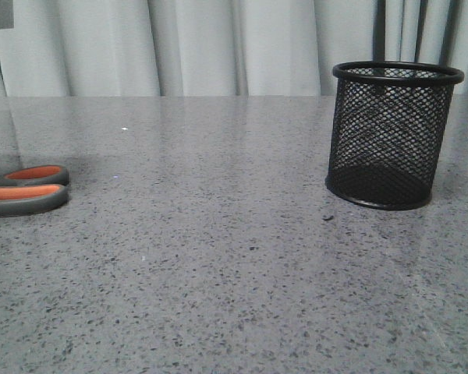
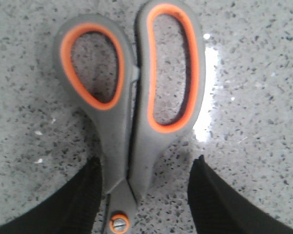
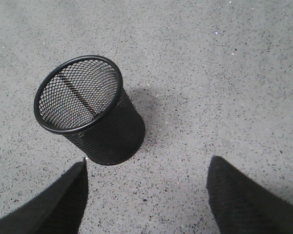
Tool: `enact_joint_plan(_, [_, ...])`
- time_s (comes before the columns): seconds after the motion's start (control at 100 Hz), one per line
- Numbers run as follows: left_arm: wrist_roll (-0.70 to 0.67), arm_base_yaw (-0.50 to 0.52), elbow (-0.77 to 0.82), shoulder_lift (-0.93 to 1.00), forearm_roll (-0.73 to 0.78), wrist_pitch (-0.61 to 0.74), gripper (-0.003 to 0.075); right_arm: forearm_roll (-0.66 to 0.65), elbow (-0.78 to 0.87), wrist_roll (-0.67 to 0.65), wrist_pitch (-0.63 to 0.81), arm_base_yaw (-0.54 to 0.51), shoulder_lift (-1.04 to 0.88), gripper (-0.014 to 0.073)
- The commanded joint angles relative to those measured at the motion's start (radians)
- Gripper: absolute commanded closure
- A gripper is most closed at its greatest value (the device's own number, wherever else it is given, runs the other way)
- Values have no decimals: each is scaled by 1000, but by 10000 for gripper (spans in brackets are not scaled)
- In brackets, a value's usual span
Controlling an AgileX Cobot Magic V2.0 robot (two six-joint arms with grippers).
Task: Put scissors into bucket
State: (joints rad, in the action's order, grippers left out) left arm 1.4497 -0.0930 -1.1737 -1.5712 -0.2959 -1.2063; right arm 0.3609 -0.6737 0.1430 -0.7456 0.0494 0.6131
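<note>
Speckled grey stone surface [image 1: 234,257] carries the black wire-mesh cylindrical bucket [image 1: 393,136], standing upright and empty, with the grey-handled, orange-lined scissors [image 2: 132,105] lying flat well to its left. Left end effector [image 2: 144,195] is part open, straddling the scissors near the pivot screw without touching; right end effector [image 3: 146,195] hangs wide near the bucket. Closing squarely just above the pivot should give a balanced hold.

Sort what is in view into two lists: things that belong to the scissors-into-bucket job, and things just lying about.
Belong to the job:
- scissors, flat on the table, between the open left pincer fingers
- bucket, upright, nothing visible inside
- right pincer, open above the table near the bucket

Just lying about:
- nothing loose; only the grey speckled table and the curtain behind
</note>
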Motion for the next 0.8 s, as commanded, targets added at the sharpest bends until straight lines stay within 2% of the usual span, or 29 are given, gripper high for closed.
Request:
enact_joint_plan(0.0, [2,-2,-30,30,-36,15,352,13,-35,12,57,-3,9,130])
enact_joint_plan(0.79, [2,-2,-30,-5,-31,5,353,13,-35,12,47,-3,9,130])
